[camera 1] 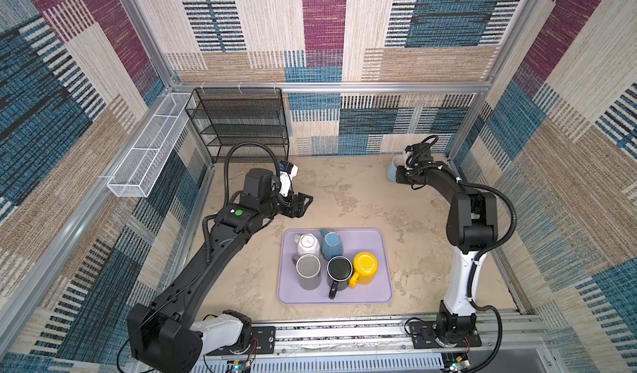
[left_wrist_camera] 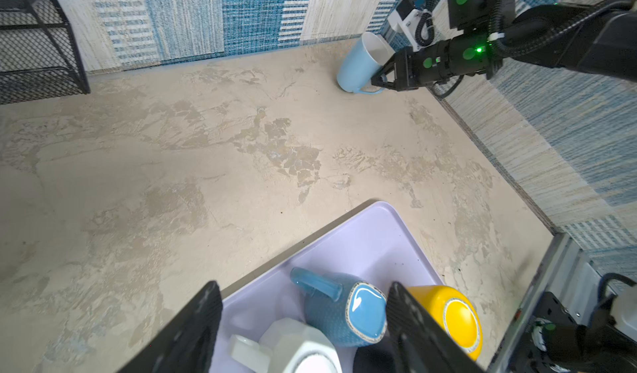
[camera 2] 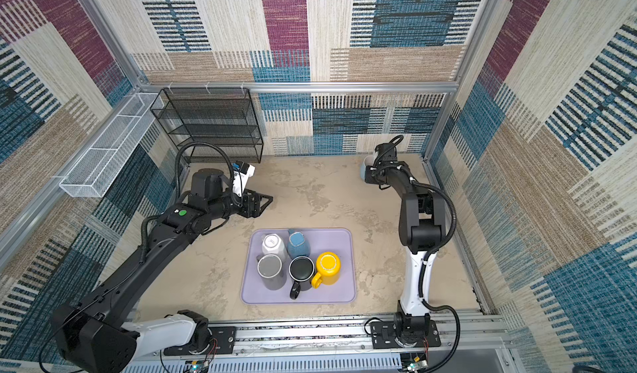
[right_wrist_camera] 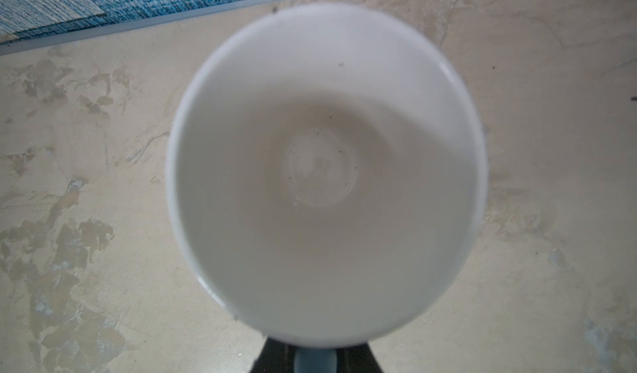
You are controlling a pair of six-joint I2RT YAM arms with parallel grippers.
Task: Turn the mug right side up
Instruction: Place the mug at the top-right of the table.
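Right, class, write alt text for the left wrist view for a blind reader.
The right gripper is closed on the handle of a pale blue mug standing mouth up in the far corner of the table. Nearer, the open left gripper frames a lilac tray holding a darker blue mug, a yellow mug and a white mug, all bottom up.

Patchwork woven walls [camera 1: 320,26], mottled beige tabletop [camera 1: 344,188], black mesh shelf [camera 1: 241,123].

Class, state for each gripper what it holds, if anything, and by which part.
The right gripper is shut on the light blue mug, gripping its handle. The left gripper is open and holds nothing.
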